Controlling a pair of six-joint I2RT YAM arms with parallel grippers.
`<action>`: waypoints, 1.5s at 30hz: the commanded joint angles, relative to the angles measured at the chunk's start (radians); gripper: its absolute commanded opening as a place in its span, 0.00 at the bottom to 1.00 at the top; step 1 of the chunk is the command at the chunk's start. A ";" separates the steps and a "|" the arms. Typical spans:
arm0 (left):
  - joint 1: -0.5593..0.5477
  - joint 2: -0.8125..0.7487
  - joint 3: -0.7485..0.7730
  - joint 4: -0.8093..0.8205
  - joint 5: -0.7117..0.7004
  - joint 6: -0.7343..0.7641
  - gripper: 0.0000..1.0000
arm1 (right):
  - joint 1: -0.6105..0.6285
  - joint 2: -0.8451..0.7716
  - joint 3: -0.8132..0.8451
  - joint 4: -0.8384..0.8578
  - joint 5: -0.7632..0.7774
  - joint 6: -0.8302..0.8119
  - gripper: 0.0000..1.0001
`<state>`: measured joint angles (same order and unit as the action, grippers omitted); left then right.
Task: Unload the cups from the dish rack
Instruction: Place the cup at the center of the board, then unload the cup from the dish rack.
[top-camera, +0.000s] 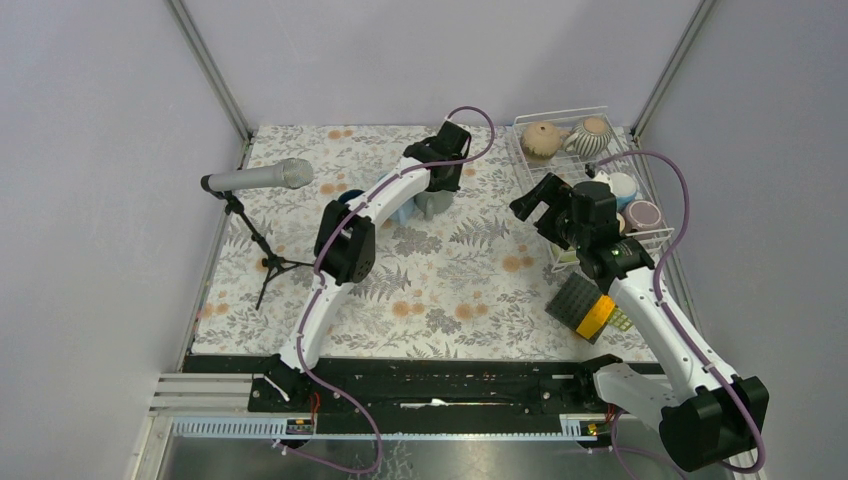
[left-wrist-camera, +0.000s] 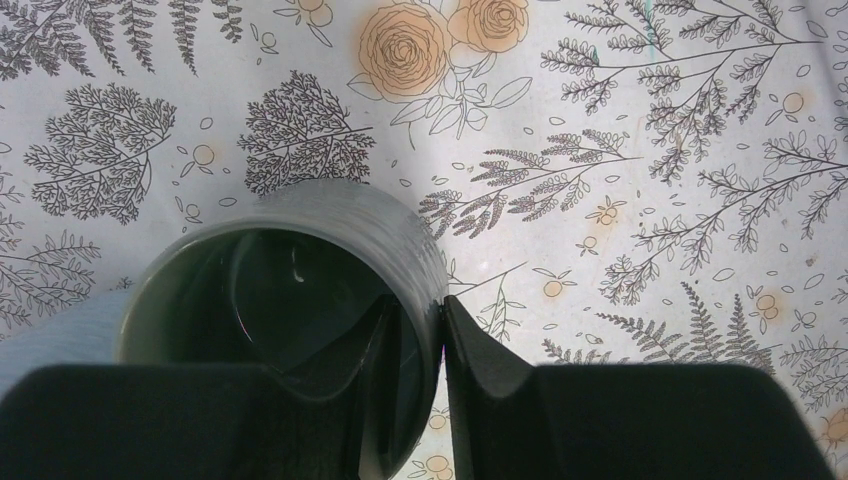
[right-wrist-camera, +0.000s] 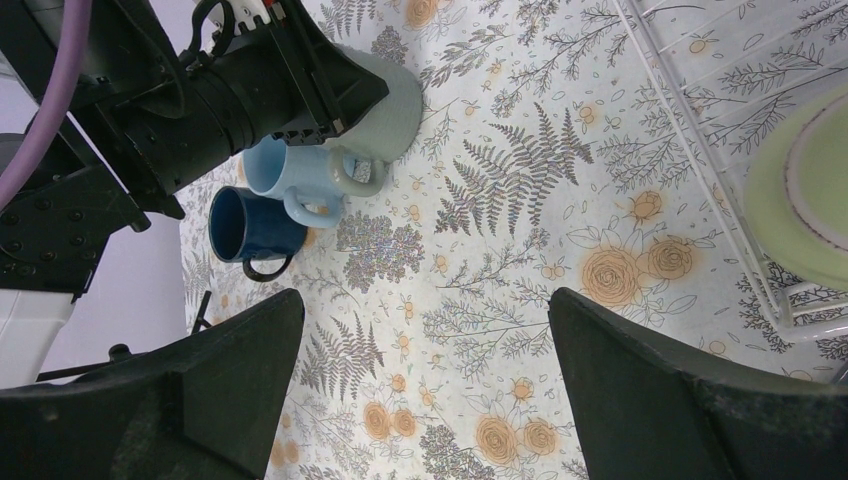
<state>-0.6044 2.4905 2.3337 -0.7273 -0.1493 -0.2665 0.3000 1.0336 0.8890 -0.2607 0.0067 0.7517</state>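
Floral table (top-camera: 450, 290) with mugs (right-wrist-camera: 275, 170), dish rack (top-camera: 560, 165)

- The grey mug (left-wrist-camera: 300, 260) loses its near side behind the left fingers (left-wrist-camera: 490, 360) and the bottom edge; whether they pinch its wall or merely flank it is unclear.
- The light blue mug (left-wrist-camera: 50, 340) is a blur at the left edge.
- The right edge crops the green cup (right-wrist-camera: 800, 190) and dish rack (right-wrist-camera: 690, 120).
- From above, the left arm (top-camera: 385, 190) hides most of the dark blue mug (top-camera: 348, 197).

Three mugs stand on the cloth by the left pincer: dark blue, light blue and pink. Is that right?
No. The third mug, at the left pincer, is grey, not pink. The right wrist view shows it beside the light blue mug and the dark blue mug.
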 joint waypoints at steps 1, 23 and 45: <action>0.008 -0.002 0.055 0.034 -0.020 0.013 0.30 | 0.004 0.010 0.055 -0.003 -0.005 -0.022 1.00; -0.064 -0.207 -0.092 0.163 -0.025 0.062 0.99 | 0.002 0.068 0.197 -0.184 0.149 -0.115 1.00; -0.279 -0.573 -0.448 0.192 -0.032 -0.020 0.99 | -0.226 0.275 0.338 -0.239 0.260 -0.228 1.00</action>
<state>-0.8467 2.0495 1.9282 -0.5617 -0.1646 -0.2668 0.1284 1.2396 1.1366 -0.5308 0.2710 0.5735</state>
